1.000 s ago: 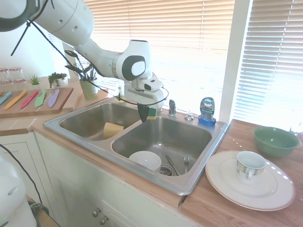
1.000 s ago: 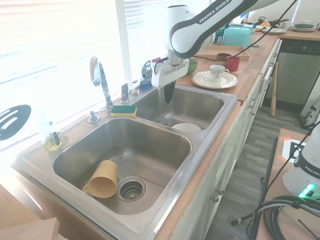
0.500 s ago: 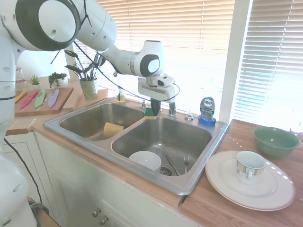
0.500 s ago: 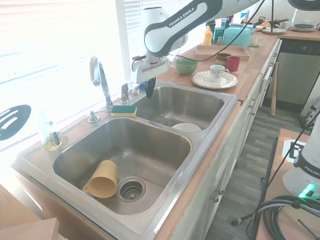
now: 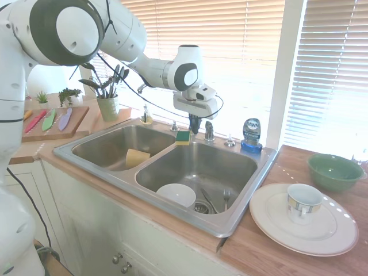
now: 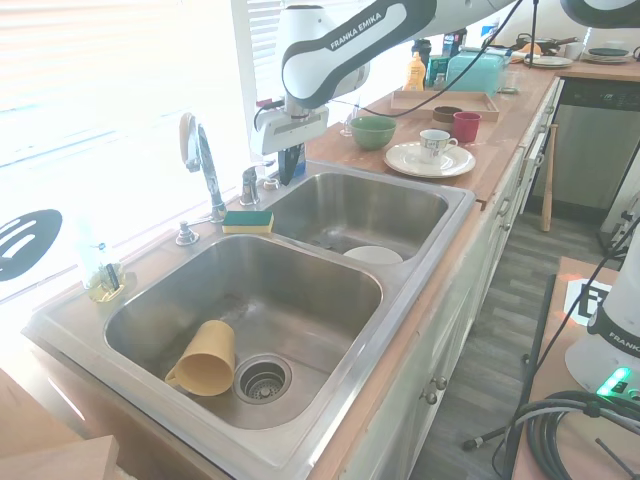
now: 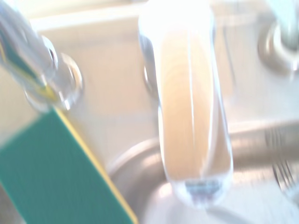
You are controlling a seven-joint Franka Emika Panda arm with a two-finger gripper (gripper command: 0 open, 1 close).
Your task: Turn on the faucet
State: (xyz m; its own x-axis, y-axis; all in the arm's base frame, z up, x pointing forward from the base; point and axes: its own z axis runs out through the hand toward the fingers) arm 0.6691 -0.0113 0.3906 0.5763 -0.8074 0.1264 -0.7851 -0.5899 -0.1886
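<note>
- Faucet (image 6: 200,160): on the back deck of the double sink (image 6: 400,300), behind the divider between the two basins. Second exterior view puts it left of centre, upper half of the frame. Long axis upright: thin chrome stem rising, then arching over at the top.
- Lever handle (image 6: 249,184): short chrome stub just right of the faucet stem in the second exterior view; in the first exterior view it stands at centre frame (image 5: 209,131), roughly upright.
- Wrist view: a blurred, pale, rounded chrome piece fills the middle, running top to bottom of the frame; too soft to say which way it points.
- Gripper (image 6: 290,165): hangs fingers-down just beside the handle, on its right in the second exterior view. Dark fingers look close together with nothing held, but I cannot tell for sure whether they are parted or pressed together, nor whether they touch the handle.
- Sponge (image 6: 247,220): green on yellow, flat on the deck at the foot of the faucet; green slab at lower left of the wrist view (image 7: 56,177).
- Blue soap bottle (image 5: 251,135): on the deck, right of the handle in the first exterior view.
- Yellow cup (image 6: 205,358): on its side in the near basin, beside the drain.
- White bowl (image 5: 176,194): in the other basin.
</note>
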